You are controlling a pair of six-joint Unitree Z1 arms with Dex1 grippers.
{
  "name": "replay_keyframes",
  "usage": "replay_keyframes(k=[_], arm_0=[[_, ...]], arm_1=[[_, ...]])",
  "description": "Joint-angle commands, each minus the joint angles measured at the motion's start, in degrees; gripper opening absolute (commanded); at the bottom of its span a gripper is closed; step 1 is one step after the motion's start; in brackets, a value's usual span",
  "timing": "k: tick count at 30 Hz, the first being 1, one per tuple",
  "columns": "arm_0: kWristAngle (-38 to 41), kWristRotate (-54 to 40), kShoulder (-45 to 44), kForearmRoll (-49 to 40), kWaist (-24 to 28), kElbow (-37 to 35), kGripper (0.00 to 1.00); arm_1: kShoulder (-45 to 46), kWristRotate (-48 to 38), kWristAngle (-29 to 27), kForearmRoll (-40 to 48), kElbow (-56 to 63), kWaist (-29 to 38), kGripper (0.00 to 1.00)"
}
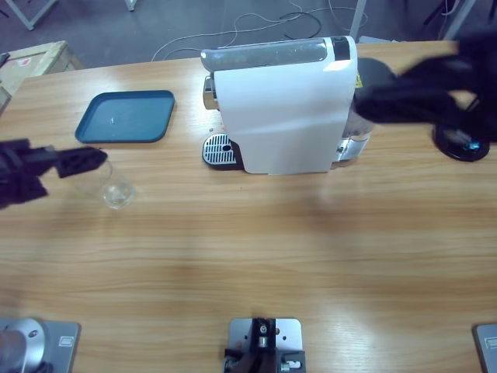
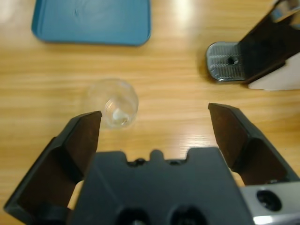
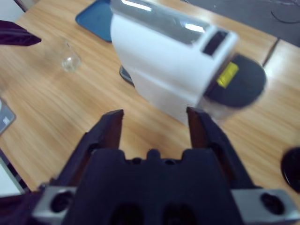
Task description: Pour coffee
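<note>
Glass (image 2: 114,108) empty (upright), ahead of open left gripper (image 2: 154,117), nr tray (image 2: 93,21)

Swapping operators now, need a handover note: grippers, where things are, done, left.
Left gripper: open, empty, just short of the clear glass, not touching.
Right gripper: open, empty, facing the white coffee machine.
The glass stands on the table in front of the blue tray, left of the drip grate; no coffee visible in it.
Done: nothing.
Left: grasp glass, set it on the grate, brew.
</note>
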State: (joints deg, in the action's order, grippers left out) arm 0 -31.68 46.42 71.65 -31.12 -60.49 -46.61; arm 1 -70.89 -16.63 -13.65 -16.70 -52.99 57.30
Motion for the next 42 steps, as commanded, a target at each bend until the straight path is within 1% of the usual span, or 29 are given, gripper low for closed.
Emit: replay_keyframes(k=[1,4,7,8,11,14,16,21,22,24,26,32,33,38,42], arm_0=[[-7.34,8.76,6.44,-4.3,-0.95,4.46,0.991],[-7.92,14.72,10.12,-4.19,-0.95,6.1,0.996],[-9.18,20.87,13.63,-3.75,-0.95,7.29,0.996],[-10.29,21.12,14.94,-3.45,-0.97,7.03,0.996],[-12.17,20.75,16.48,-3.35,-1.21,7.41,0.996],[-13.03,18.99,17.26,-1.32,-1.21,7.8,0.998],[-13.14,17.09,17.41,1.15,-1.21,8.33,0.999],[-13.05,14.82,18.08,10.29,-1.21,12.56,0.996],[-13.09,14.56,18.01,10.58,-1.21,12.76,0.996],[-14.18,14.56,15.97,9.89,-1.21,12.95,0.996],[-14.4,14.03,11.86,9.5,-1.21,13.2,0.996],[-10.7,7.48,2.63,9.8,-2.0,12.69,0.996],[-9.71,6.95,2.31,10.21,-2.0,12.78,0.996],[-9.01,6.0,6.16,13.04,-2.27,13.29,0.996],[-8.97,6.49,12.0,16.25,-2.34,14.87,0.996]], arm_1=[[8.31,-1.74,-1.2,-4.13,5.64,0.71,1.0],[7.64,-2.28,-1.38,-4.2,6.53,0.71,1.0],[8.84,-3.3,-2.4,-5.89,6.76,0.71,1.0],[9.42,-3.46,-2.63,-6.35,6.76,0.71,1.0],[10.14,-3.49,-3.22,-7.23,6.71,0.71,1.0],[10.07,-3.7,-3.49,-7.19,6.59,0.71,1.0],[9.47,-3.76,-3.49,-6.84,6.59,0.71,1.0],[8.33,-4.02,-3.4,-6.15,6.5,0.71,1.0],[8.15,-4.02,-3.4,-6.15,6.52,0.71,1.0],[7.84,-4.02,-3.22,-5.86,6.5,0.71,1.0],[7.5,-4.02,-3.22,-5.49,6.55,0.71,1.0],[5.8,-4.81,-3.14,-3.9,7.04,0.71,1.0],[5.62,-4.9,-3.14,-3.75,7.13,0.71,1.0],[5.22,-4.9,-3.12,-3.61,7.2,0.71,1.0],[5.15,-4.9,-3.05,-3.61,7.2,0.71,1.0]])
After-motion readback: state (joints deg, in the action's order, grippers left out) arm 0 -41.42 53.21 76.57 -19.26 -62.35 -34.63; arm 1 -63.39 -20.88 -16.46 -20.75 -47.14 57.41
